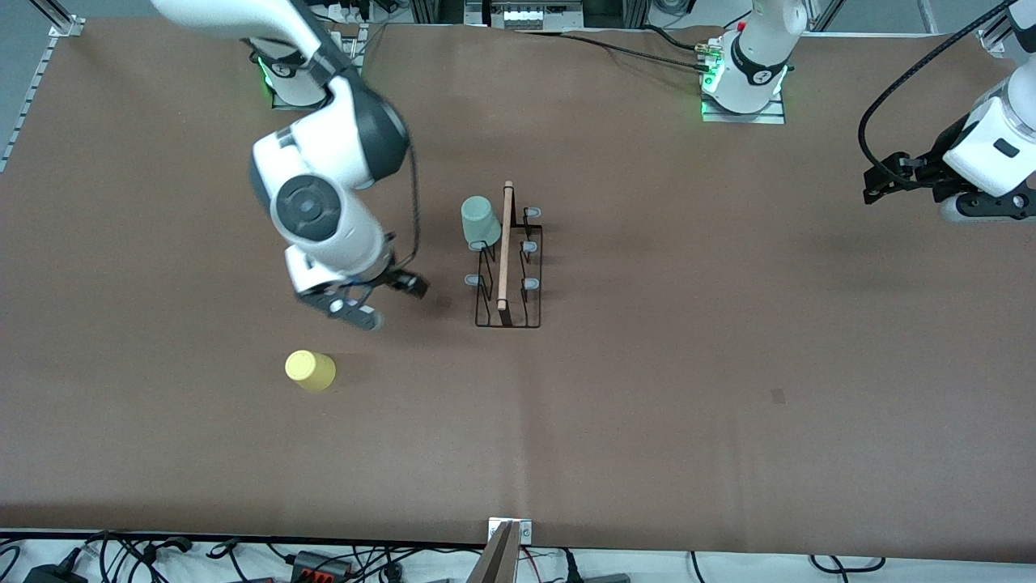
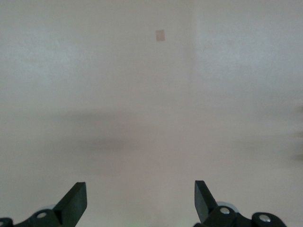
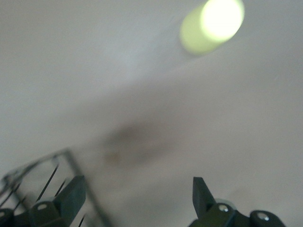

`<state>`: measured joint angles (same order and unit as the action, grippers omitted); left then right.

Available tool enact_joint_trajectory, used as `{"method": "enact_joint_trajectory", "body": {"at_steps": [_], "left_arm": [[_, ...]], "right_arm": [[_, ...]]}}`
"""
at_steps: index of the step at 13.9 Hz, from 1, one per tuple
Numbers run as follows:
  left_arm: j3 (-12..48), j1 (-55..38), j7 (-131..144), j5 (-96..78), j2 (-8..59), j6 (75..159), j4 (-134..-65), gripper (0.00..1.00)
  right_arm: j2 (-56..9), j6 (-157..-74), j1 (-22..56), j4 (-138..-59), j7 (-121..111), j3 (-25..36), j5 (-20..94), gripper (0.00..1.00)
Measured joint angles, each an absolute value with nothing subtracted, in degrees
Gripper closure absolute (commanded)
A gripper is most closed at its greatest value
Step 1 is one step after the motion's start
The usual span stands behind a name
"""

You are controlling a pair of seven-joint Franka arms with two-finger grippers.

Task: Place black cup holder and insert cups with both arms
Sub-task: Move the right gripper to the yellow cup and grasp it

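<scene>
Listing what I am seeing on the brown table (image 1: 728, 389).

Rack (image 1: 508, 275): standing mid-table, its wooden handle (image 1: 505, 247) running toward the front camera, grey-tipped prongs on either side.

Green cup (image 1: 480, 222): sitting upside down on a prong, on the side of the rack toward the right arm's end and at the rack's end farther from the camera.

Yellow cup (image 1: 309, 370): standing upside down on the table toward the right arm's end, well apart from the rack and nearer the camera.

Right gripper (image 1: 374, 301): hanging over bare table between the yellow cup and the rack, jaws spread wide and gripping nothing; I am seeing the rack's wire beside one finger in its wrist view and the yellow cup farther off.

Left gripper (image 1: 876, 181): waiting at the left arm's end of the table, jaws spread wide and empty, its wrist view looking at bare table.
</scene>
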<state>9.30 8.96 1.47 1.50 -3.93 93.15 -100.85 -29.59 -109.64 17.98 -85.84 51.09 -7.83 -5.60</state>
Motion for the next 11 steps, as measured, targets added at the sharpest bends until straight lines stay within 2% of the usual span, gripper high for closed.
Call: {"method": "enact_joint_trajectory", "body": {"at_steps": [6, 11], "left_arm": [[9.41, 8.9, 1.48, 1.26, -3.84, 93.83, -100.23, 0.0], [9.42, 8.9, 1.47, 0.51, -3.83, 93.84, -100.13, 0.0]], "right_arm": [[-39.04, -114.1, 11.81, -77.07, 35.8, -7.23, -8.9, 0.0], [-44.29, -121.89, 6.89, -75.6, 19.82, -7.29, -8.6, 0.0]]}}
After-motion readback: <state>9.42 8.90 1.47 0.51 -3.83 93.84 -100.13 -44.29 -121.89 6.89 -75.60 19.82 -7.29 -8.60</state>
